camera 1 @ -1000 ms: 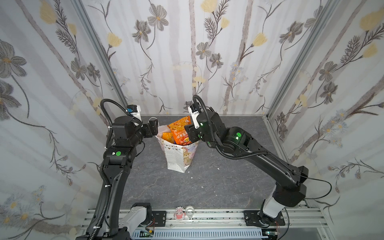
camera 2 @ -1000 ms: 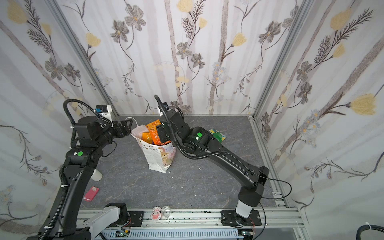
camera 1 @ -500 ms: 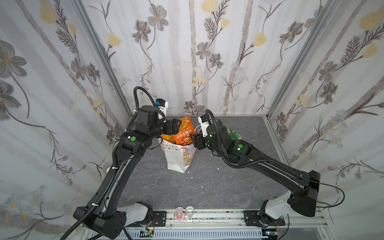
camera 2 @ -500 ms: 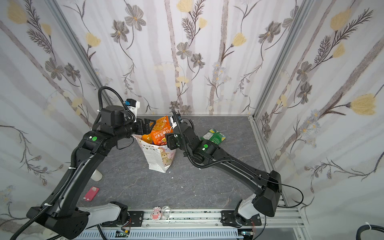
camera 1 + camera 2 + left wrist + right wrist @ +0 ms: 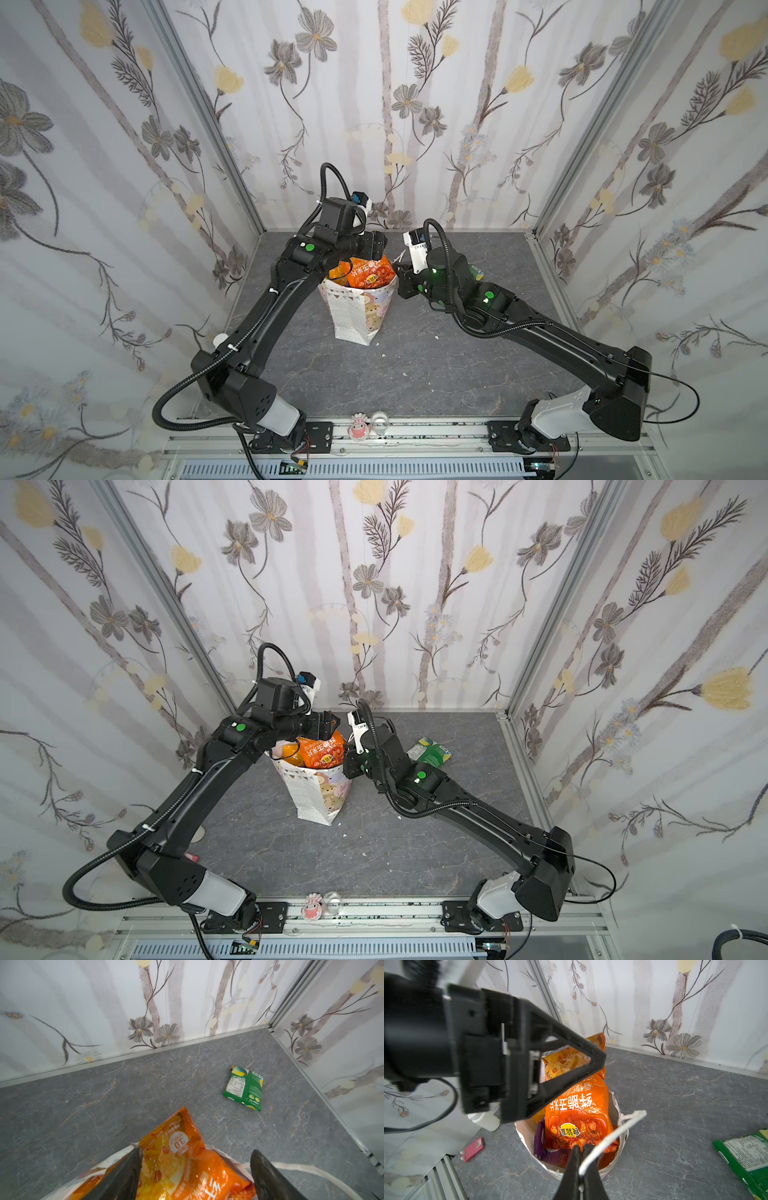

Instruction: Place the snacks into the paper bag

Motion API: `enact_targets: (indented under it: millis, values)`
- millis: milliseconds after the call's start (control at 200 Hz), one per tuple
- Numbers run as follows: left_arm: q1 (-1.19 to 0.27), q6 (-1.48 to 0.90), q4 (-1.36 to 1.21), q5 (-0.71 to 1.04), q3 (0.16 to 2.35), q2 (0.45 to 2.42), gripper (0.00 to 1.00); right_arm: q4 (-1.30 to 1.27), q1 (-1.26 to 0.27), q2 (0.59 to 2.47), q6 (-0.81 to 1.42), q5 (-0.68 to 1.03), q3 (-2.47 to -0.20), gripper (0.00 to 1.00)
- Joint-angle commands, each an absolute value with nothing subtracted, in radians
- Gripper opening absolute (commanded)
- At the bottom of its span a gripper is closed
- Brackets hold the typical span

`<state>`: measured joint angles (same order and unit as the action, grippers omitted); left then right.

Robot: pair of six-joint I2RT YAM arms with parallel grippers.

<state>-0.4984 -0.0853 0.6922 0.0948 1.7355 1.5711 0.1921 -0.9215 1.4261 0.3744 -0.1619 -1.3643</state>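
The paper bag [image 5: 353, 316] stands on the grey bench [image 5: 415, 374], and it looks nearly full. A big orange chip bag [image 5: 370, 272] pokes up out of its top. A purple packet [image 5: 538, 1142] is tucked in beside it.

The left end effector [image 5: 196, 1151] hangs right over the chip bag. Its jaws are wide, one on each side of the chip bag's top. I cannot tell if they press on it. The right end effector [image 5: 582, 1147] is squeezed tight on the bag's white handle [image 5: 612, 1136], on the side of the paper bag nearest the right arm.

One snack is not in yet. A green packet [image 5: 430, 752] lies flat on the bench, past the paper bag on the right arm's side. It is near the bag but not touching it. Its long side points roughly toward the bag.

I think the right arm is much closer to the green packet. But that arm is busy with the handle, so the left one would have to reach across the bag's top.
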Motion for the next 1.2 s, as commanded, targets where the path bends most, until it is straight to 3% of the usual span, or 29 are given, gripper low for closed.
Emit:
enact_targets:
  millis: [0,190,599,884,1199]
  values:
    - [-0.546,-0.051,0.737,0.035,1.795,1.639,0.81,0.082,-0.914,1.405,0.388,-0.134,-1.34,0.0]
    - [-0.583,-0.056,0.763,-0.113,1.789,1.709,0.78,0.051,-0.905,1.38,0.388,-0.115,-1.305,0.0]
    - [-0.579,-0.097,0.718,-0.156,1.592,1.565,0.79,0.038,-0.89,1.329,0.381,-0.129,-1.269,0.0]
    - [-0.536,-0.11,0.69,-0.161,1.502,1.493,0.73,0.054,-0.873,1.309,0.38,-0.135,-1.248,0.0]
    - [-0.518,-0.135,0.636,-0.047,1.509,1.416,0.71,0.043,-0.871,1.324,0.39,-0.105,-1.249,0.0]
